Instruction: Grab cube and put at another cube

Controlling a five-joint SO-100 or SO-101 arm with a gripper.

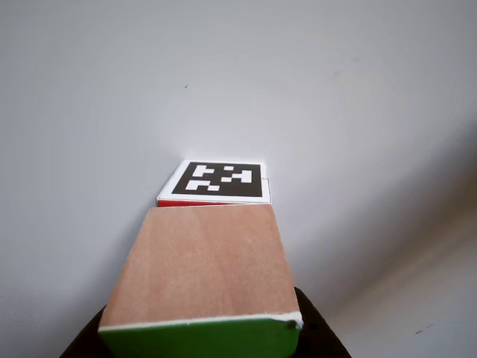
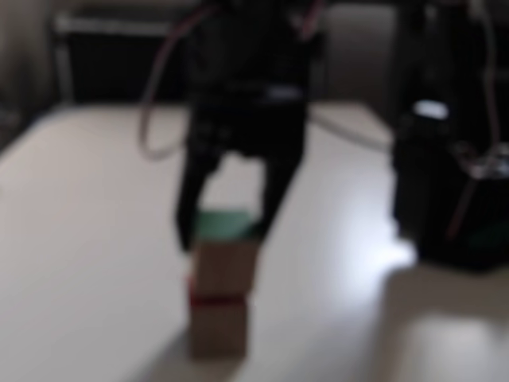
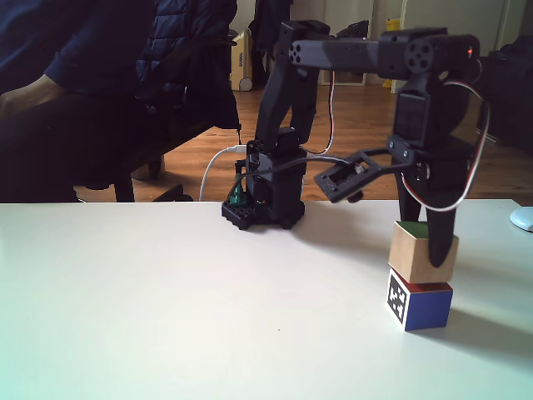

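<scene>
Claw [image 3: 429,242] fingers clamp the cube [image 3: 416,252], which sits tilted atop another cube [image 3: 420,304]; releasing while it's skewed could tip it onto the counter [image 3: 166,292].

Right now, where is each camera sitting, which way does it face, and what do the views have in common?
Other view: rides by the jaws, looks down along the wooden cube to the marker cube; dark jaw parts at bottom.
A fixed view: low, blurred, faces the arm head-on; gripper straddles the stacked cubes.
Another fixed view: low at the table's side; whole arm shows.
All share the wooden cube resting on the marker cube.
</scene>
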